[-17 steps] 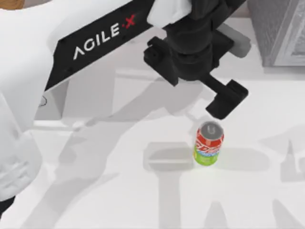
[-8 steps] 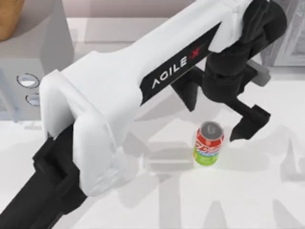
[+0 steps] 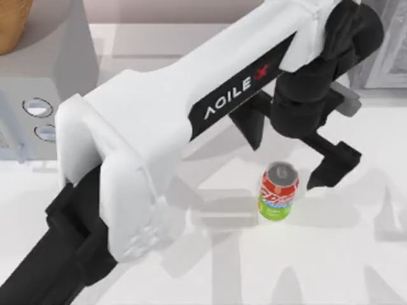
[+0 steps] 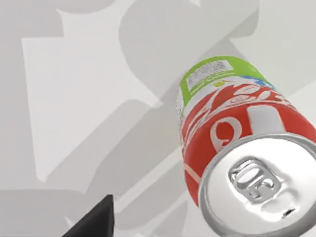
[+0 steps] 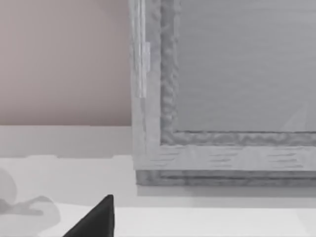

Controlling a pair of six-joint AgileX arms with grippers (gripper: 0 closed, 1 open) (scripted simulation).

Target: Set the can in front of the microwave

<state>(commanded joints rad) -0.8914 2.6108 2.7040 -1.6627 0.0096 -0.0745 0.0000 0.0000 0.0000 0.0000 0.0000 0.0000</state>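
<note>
The can (image 3: 278,191) stands upright on the white table, right of centre, with a silver top, red band and lime green base. My left gripper (image 3: 291,149) hovers just behind and above it, open, with one finger (image 3: 332,166) to the can's right and the other on its far left side. Nothing is between the fingers. The left wrist view looks down on the can (image 4: 237,148) from close by, past one dark fingertip (image 4: 95,221). The microwave (image 3: 38,70), light grey with two round dials (image 3: 37,108), stands at the far left.
A speckled grey box (image 3: 381,44) stands at the back right, and the right wrist view faces the same box (image 5: 222,89) past one fingertip (image 5: 96,222) of my open right gripper. A brown object (image 3: 11,25) rests on the microwave. My left arm crosses the table's middle.
Over the last second my left gripper swung right, staying behind the can, and the white forearm came across the table. The can stayed put.
</note>
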